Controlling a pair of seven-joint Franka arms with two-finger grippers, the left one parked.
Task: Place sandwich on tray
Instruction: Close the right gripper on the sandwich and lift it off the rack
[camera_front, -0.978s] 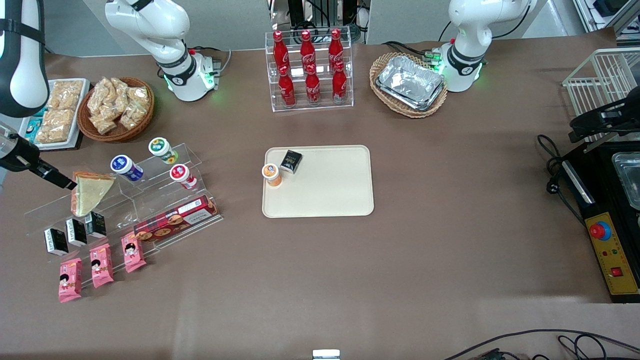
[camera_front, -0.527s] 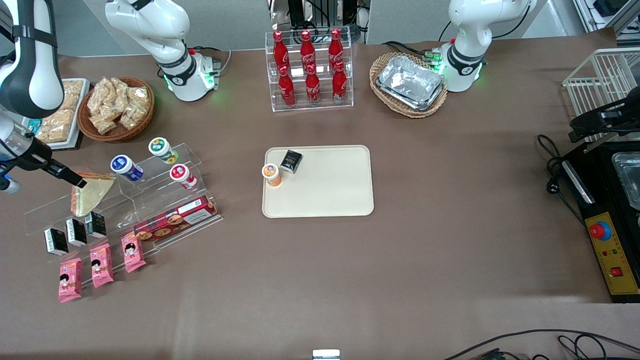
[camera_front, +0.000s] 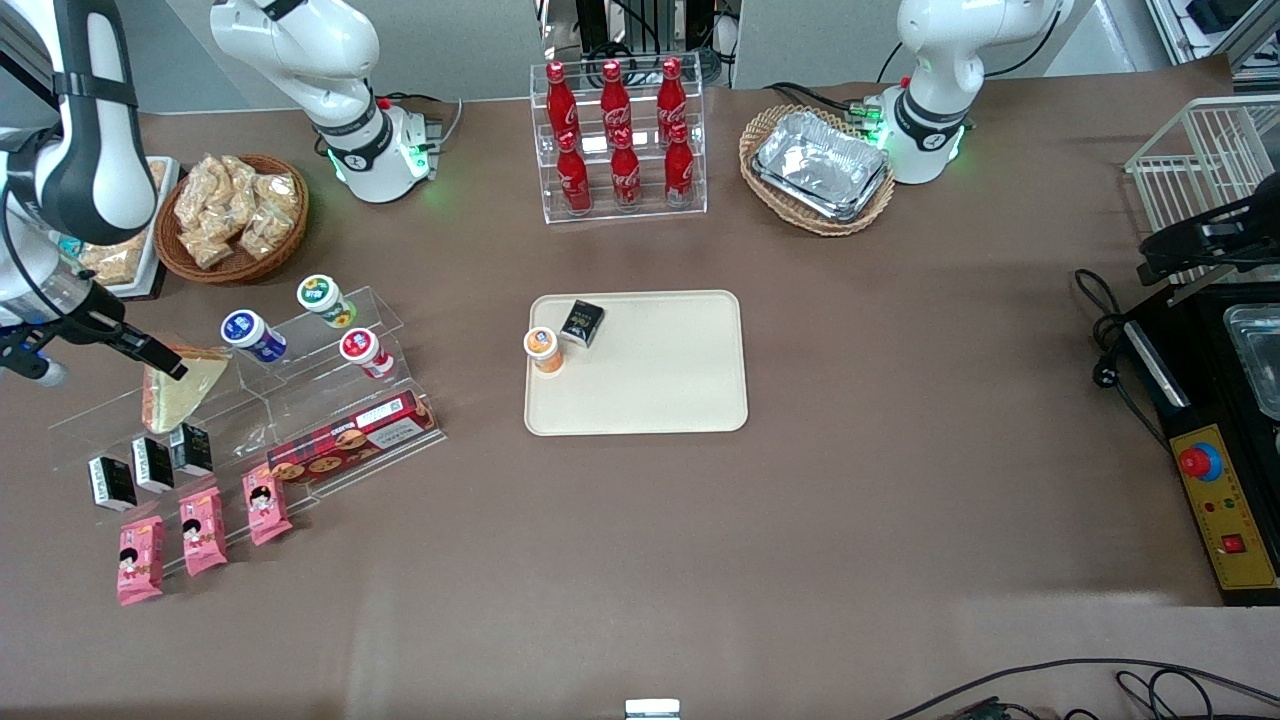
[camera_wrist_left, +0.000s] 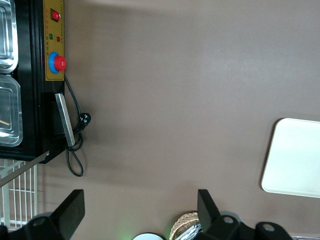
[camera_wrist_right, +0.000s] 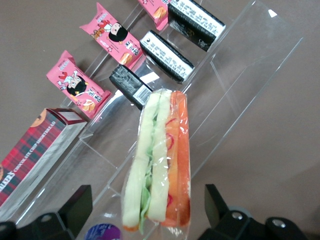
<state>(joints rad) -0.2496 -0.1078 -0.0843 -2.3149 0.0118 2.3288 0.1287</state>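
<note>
The sandwich (camera_front: 183, 386) is a clear-wrapped wedge standing on the clear stepped display rack (camera_front: 300, 400) toward the working arm's end of the table. Its layered filling edge shows in the right wrist view (camera_wrist_right: 160, 165). My right gripper (camera_front: 165, 364) is open just above the sandwich's upper edge. In the wrist view the gripper (camera_wrist_right: 147, 210) has one finger on each side of the wedge, both well apart from it. The cream tray (camera_front: 670, 385) lies at the table's middle, and its corner shows in the left wrist view (camera_wrist_left: 295, 160).
An orange-lidded cup (camera_front: 543, 348) and a small black box (camera_front: 582, 322) sit on the tray. The rack holds three cups (camera_front: 255, 335), black boxes (camera_front: 150, 465), pink snack packs (camera_front: 205, 520) and a red biscuit box (camera_front: 350, 440). A snack basket (camera_front: 232, 215) stands nearby.
My right arm has come down and the gripper is now lower over the sandwich's upper edge. The sandwich has not moved.
</note>
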